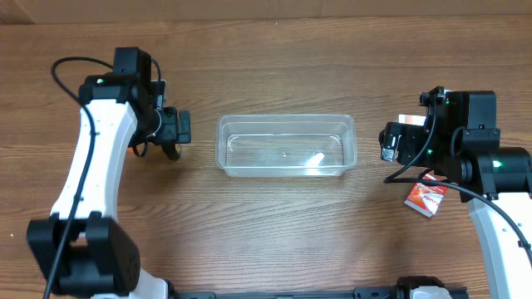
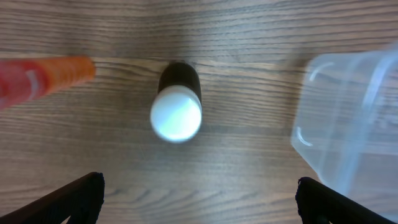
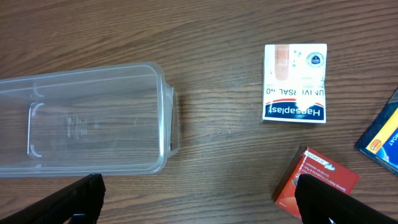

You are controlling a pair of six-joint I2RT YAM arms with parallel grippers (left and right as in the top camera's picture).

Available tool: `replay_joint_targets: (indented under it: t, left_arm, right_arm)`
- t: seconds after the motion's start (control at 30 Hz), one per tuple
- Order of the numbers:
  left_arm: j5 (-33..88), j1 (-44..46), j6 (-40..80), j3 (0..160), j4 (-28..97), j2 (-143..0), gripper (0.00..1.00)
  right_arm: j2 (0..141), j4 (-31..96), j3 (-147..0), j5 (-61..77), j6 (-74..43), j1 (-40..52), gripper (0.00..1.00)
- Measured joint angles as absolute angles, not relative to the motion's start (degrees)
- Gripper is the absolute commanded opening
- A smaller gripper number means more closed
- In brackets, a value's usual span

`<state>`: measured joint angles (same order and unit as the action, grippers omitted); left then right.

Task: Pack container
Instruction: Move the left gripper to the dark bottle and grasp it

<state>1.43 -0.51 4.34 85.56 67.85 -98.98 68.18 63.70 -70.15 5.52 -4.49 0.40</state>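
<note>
The clear plastic container [image 1: 287,145] stands empty at the table's middle. It also shows in the left wrist view [image 2: 354,124] and the right wrist view [image 3: 81,118]. My left gripper [image 1: 173,131] hovers left of it, open and empty [image 2: 199,199], above a dark bottle with a white cap [image 2: 177,107] and an orange tube [image 2: 43,78]. My right gripper [image 1: 389,143] hovers right of the container, open and empty [image 3: 199,199]. A white Hansaplast box [image 3: 294,82] and a red box [image 3: 317,180] lie on the table near it.
A blue and yellow box [image 3: 382,134] lies at the right edge of the right wrist view. The red box [image 1: 426,198] lies under my right arm in the overhead view. Bare wood table surrounds the container.
</note>
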Motion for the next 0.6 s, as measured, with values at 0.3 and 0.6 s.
replay_joint_targets:
  t: [0.3,0.6]
  left_arm:
    - [1.3,-0.5,4.3,85.6,63.5,-108.3,0.97]
    - [1.0,-0.9,4.4,85.6,62.5,-110.2,0.35]
  right_arm:
    - [69.3,63.7,-70.2,5.5,-4.5,0.4,1.00]
    - [69.3,63.7,-70.2,5.5,-4.5,0.4,1.00]
